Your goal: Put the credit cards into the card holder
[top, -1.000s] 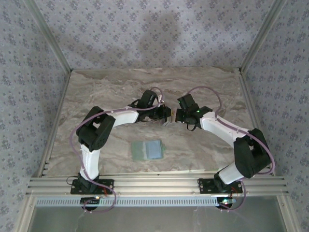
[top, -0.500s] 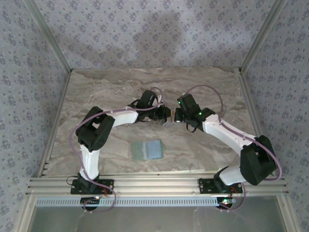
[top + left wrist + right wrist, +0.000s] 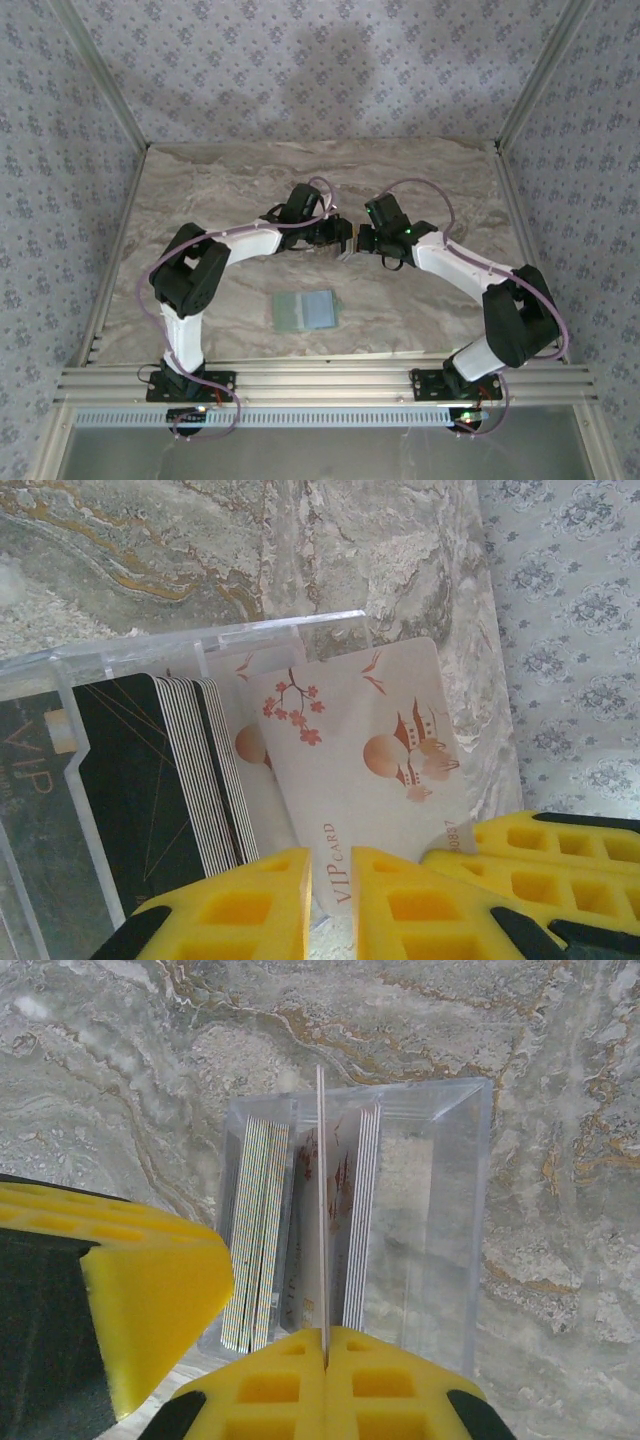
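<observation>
Your R gripper [image 3: 326, 1348] is clamped on one credit card [image 3: 321, 1180], edge-up in the clear box [image 3: 455, 1210], mid-table. L gripper [image 3: 332, 870]: slim gap btwn fingers, can't tell if it grips. Card holder [image 3: 286, 312] lies open nearer you, well apart.

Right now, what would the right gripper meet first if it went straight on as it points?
Probably the clear box of card stacks just ahead: the right gripper, shut on one upright card, points into it. Depth unclear.
</observation>
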`<state>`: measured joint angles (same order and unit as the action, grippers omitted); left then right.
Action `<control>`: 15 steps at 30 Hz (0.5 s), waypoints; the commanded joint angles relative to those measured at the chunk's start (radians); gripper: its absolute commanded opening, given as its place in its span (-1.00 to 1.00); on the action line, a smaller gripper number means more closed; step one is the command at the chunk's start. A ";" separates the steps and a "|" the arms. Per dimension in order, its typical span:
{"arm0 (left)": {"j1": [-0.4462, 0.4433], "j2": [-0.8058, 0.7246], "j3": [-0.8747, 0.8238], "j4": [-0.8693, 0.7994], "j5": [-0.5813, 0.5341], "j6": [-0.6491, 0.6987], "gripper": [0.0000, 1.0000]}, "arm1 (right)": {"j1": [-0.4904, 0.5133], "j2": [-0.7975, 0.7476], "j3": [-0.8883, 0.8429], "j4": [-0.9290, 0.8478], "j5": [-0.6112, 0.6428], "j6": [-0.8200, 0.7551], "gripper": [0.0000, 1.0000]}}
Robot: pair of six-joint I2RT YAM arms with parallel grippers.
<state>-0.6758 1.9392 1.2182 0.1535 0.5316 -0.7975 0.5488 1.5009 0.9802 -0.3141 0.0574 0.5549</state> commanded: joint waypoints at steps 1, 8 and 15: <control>-0.010 0.007 0.044 -0.025 0.023 0.025 -0.66 | -0.011 0.012 -0.010 0.003 -0.013 0.015 -1.00; -0.033 0.068 0.098 -0.011 0.051 0.009 -0.66 | -0.049 0.011 -0.039 0.027 -0.074 0.032 -1.00; -0.042 0.104 0.122 -0.016 0.048 -0.002 -0.66 | -0.086 0.001 -0.067 0.043 -0.103 0.056 -1.00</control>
<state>-0.7094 2.0243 1.3079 0.1345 0.5594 -0.7956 0.4751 1.5017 0.9314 -0.2615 -0.0391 0.5903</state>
